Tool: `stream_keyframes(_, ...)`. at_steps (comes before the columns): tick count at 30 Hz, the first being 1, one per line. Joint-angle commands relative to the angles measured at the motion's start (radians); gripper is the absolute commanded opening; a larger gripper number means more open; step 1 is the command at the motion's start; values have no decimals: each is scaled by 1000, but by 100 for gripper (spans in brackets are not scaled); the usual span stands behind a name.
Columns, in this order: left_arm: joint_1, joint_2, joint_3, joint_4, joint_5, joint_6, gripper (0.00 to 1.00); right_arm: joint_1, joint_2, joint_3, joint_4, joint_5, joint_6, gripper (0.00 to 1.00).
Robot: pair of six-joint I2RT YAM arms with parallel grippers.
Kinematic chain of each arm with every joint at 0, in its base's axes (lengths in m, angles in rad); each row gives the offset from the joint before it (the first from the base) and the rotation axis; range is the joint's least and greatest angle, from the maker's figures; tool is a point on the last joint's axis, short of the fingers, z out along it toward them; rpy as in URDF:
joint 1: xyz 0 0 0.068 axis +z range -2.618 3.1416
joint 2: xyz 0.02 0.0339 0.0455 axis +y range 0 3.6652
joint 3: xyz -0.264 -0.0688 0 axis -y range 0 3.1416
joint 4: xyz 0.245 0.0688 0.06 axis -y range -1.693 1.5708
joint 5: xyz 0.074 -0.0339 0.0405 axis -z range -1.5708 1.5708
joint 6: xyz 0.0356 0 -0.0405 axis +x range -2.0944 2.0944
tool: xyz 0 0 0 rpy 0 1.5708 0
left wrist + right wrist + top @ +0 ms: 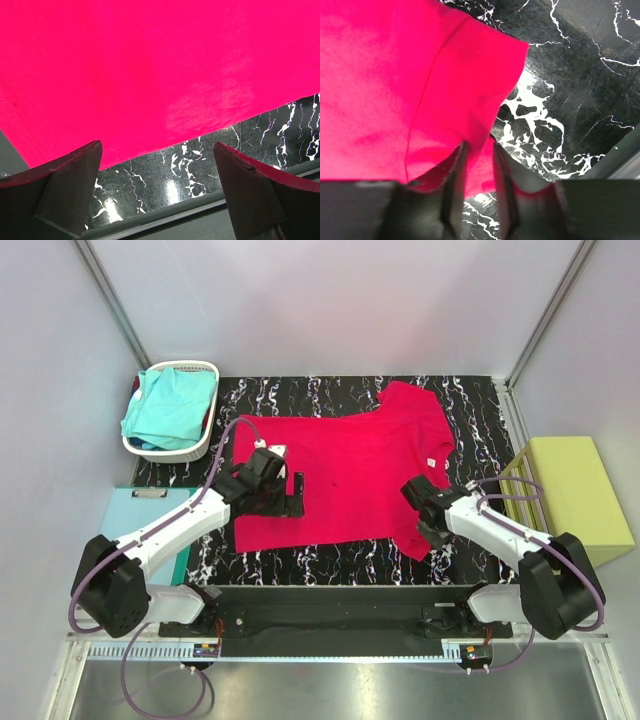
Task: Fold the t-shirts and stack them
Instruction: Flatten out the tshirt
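Observation:
The crimson-red t-shirt [345,470] lies spread flat on the black marbled table top [470,400], collar to the right. It fills the upper part of the left wrist view [140,70] and the left of the right wrist view [395,85]. My left gripper [298,494] is open over the shirt's left part, near its front edge. My right gripper [425,518] is partly open at the shirt's near right corner, cloth not yet pinched between its fingers [452,185]. The turquoise t-shirt [168,406] lies crumpled in the white basket [205,368] at the back left.
A yellow-green block [575,495] stands off the table's right side. A light-blue mat [140,515] lies at the left under my left arm. Grey walls close in the back and sides. The table's front rail [165,212] runs just below the shirt's front edge.

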Motion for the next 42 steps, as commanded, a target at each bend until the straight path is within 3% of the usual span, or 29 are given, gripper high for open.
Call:
stream_keyframes(1, -4, 9, 27, 15, 9, 5, 99, 9, -75, -4, -43, 81, 32, 29)
stream_keyframes(6, -4, 22, 30, 18, 6, -10, 99, 7, -142, -18, -77, 101, 23, 16)
stream_keyframes(9, -5, 24, 20, 17, 3, -22, 99, 7, -156, -26, -86, 101, 9, 13)
stream_keyframes(13, -10, 6, -10, 17, -5, -55, 99, 7, -155, -34, -83, 87, -33, 31)
stream_keyframes(18, -28, -22, -45, 21, -19, -104, 99, 7, -136, -78, -31, 63, -45, 33)
stream_keyframes(29, -51, -96, -104, 9, -46, -154, 99, 9, -176, -21, -14, 112, -120, 56)
stream_keyframes(36, -65, -74, -116, 8, -45, -181, 99, 7, 11, 6, -3, 81, -138, 62)
stream_keyframes(42, -65, -88, -145, 0, -43, -193, 99, 9, 66, 29, 50, 93, -174, 58)
